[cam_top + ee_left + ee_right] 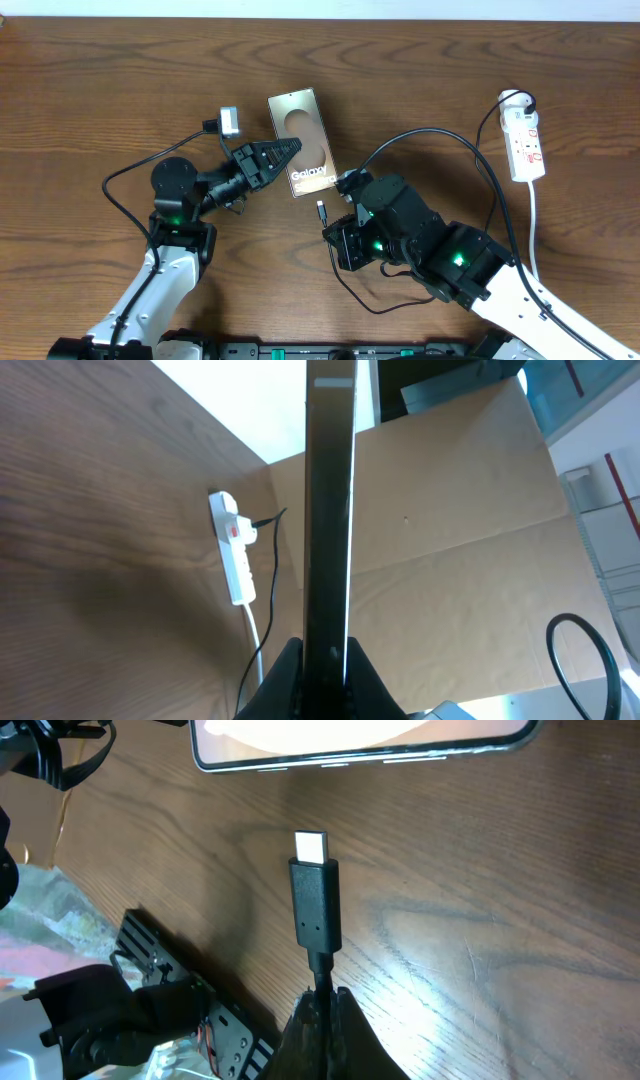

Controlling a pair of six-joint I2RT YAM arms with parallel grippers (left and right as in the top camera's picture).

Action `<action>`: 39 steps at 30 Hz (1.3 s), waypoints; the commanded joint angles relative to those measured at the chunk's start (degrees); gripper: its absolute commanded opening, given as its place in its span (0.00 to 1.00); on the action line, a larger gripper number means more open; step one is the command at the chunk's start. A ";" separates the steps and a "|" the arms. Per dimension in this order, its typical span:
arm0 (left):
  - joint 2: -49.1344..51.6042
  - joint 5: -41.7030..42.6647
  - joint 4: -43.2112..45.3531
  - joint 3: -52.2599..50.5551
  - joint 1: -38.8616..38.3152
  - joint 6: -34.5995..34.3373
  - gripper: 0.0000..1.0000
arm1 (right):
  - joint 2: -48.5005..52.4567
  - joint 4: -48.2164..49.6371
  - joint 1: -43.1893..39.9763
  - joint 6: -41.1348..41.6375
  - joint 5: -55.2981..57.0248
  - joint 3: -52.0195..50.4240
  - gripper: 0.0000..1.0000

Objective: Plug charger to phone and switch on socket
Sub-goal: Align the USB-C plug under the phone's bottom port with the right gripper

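Right claw (322,1008), closed on the charger (315,905), holds its plug just short of the phone (360,740) clamped in my left claw (292,150); insertion step: align, then advance.

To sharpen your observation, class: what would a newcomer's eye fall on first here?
The bronze phone, gripped at its side by the left gripper, stands out first at centre. Just below, the right gripper holds the charger, its plug tip pointing at the phone's end, not yet in. The white socket lies far right.

Bare table (480,920) lies between charger (315,905) and phone (360,742).
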 commanded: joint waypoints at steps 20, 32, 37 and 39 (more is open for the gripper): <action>-0.44 3.96 1.20 1.86 -0.07 -3.30 0.07 | 0.28 1.01 -0.74 0.48 -0.55 -0.17 0.01; -0.44 4.59 5.03 1.86 -0.07 -5.84 0.07 | 0.33 1.27 -1.07 0.50 -0.55 -0.17 0.01; -0.44 5.22 5.05 1.86 -0.07 -5.81 0.07 | 0.33 2.34 -1.07 0.48 -1.46 -0.17 0.01; -0.44 5.18 5.05 1.86 -0.07 -5.81 0.07 | 0.33 2.56 -1.07 0.48 -2.29 -0.17 0.01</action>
